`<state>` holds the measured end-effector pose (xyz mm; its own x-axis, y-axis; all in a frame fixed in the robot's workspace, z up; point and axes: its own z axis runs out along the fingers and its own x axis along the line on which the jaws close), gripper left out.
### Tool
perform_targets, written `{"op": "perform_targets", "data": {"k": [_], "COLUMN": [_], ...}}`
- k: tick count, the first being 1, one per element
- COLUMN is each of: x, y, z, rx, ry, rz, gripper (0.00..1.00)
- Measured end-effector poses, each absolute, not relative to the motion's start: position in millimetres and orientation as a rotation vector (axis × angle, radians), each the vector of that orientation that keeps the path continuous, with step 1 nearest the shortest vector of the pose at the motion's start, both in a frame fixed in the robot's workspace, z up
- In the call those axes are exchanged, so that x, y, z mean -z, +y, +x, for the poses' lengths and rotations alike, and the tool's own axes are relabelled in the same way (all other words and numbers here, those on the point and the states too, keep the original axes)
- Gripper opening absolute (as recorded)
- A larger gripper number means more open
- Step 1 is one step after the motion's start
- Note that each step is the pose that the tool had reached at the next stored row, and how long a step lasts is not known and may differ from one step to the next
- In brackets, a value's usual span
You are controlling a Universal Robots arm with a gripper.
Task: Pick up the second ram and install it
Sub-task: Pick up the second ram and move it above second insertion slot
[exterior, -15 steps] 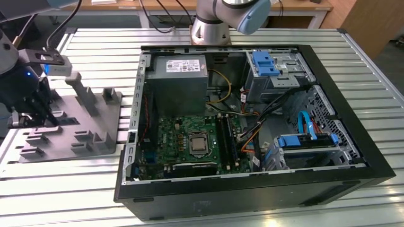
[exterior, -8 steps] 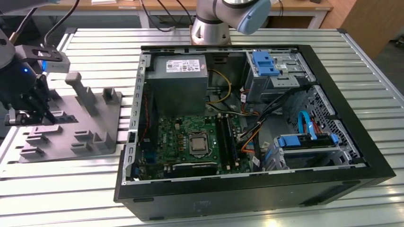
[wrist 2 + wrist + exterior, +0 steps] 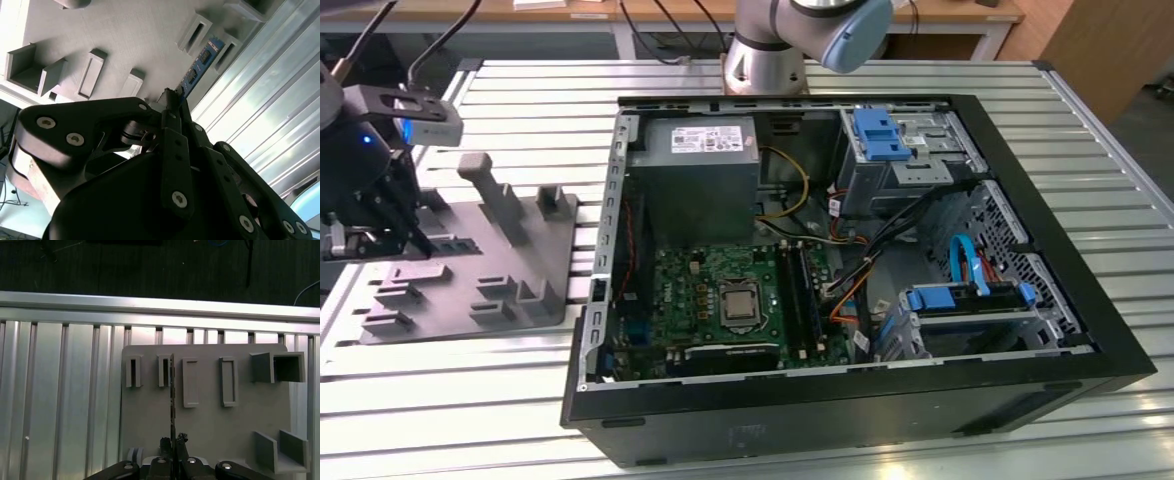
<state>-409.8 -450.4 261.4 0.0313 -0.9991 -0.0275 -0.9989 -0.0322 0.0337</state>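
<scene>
The second ram (image 3: pixel 198 66) is a thin strip with dark chips, seen edge-on in the first wrist view as a dark line (image 3: pixel 172 395). My gripper (image 3: pixel 173 99) is shut on one end of it; the fingertips (image 3: pixel 172 442) meet around the strip. The ram's free end lies over the narrow slots of the grey holder block (image 3: pixel 210 420), and I cannot tell whether it touches a slot. In the exterior view my gripper (image 3: pixel 376 240) hangs over the holder block (image 3: pixel 467 275) at the exterior view's left, well away from the computer case.
The open computer case (image 3: pixel 854 400) lies to the exterior view's right, with the green motherboard (image 3: pixel 707 300), long black memory slots (image 3: pixel 801 295), a grey power supply (image 3: pixel 700 170) and blue drive bays (image 3: pixel 881 135). The holder block carries raised posts (image 3: pixel 494 195). All rests on a ribbed metal table (image 3: pixel 454 400).
</scene>
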Motion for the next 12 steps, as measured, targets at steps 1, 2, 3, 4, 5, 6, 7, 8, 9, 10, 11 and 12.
{"op": "perform_targets", "data": {"k": [1,2,3,4,5,6,7,8,9,10,11,12], "x": [-262.5,-263.7,-264.8,-266.0,-267.2,-268.6,-269.8,-271.0,-272.2,-273.2,-274.3,-275.5], "y": [-450.4,-450.4,-450.4,-450.4,-450.4,-450.4,-450.4,-450.4,-450.4,-450.4,-450.4,-450.4], "z": [-409.8,-409.8,-409.8,-409.8,-409.8,-409.8,-409.8,-409.8,-409.8,-409.8,-409.8,-409.8], "rx": [0.068,0.068,0.068,0.068,0.068,0.068,0.068,0.068,0.068,0.068,0.068,0.068], "ry": [-2.182,-2.182,-2.182,-2.182,-2.182,-2.182,-2.182,-2.182,-2.182,-2.182,-2.182,-2.182], "rz": [2.252,2.252,2.252,2.252,2.252,2.252,2.252,2.252,2.252,2.252,2.252,2.252], "gripper": [0.14,0.14,0.14,0.14,0.14,0.14,0.14,0.14,0.14,0.14,0.14,0.14]}}
